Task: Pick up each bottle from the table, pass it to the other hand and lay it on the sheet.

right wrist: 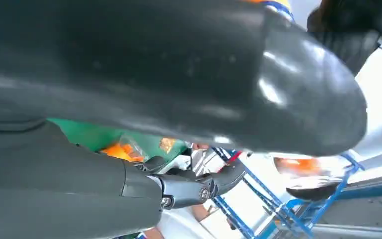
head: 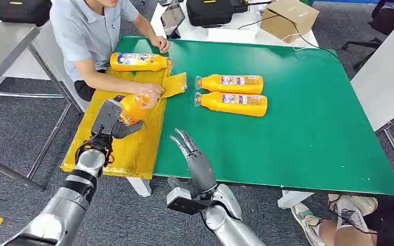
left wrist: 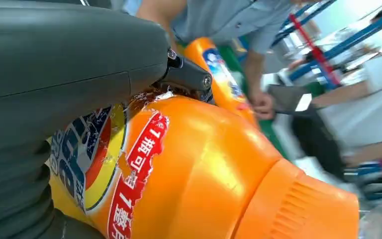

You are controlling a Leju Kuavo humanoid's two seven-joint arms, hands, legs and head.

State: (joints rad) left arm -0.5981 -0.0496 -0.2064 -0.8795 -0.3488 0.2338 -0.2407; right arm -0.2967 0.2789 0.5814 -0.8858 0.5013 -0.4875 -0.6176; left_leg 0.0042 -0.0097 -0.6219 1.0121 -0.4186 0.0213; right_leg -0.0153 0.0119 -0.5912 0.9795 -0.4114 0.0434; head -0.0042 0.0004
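Here, green table (head: 308,128) on grey carpet; yellow sheet (head: 128,148) at its left edge, person (head: 90,31) seated beyond. Orange bottle (head: 132,108), blue-red label, over sheet: left hand (head: 110,120) grips it, person's hand (head: 149,92) just beyond it. Right hand (head: 190,148) empty, fingers extended, apart.

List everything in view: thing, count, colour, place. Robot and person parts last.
Bottles on green mat: two, orange, side by side mid-table.
Bottle on sheet: one, orange, far end.
Held bottle: one, orange, over the sheet.
Sheet: one, yellow, table's left edge.
Table: one, green-topped.
Cardboard box: one, brown, far table.
Person's hand: just beyond held bottle.
Left hand: grips held bottle.
Right hand: holds nothing, over near table edge.
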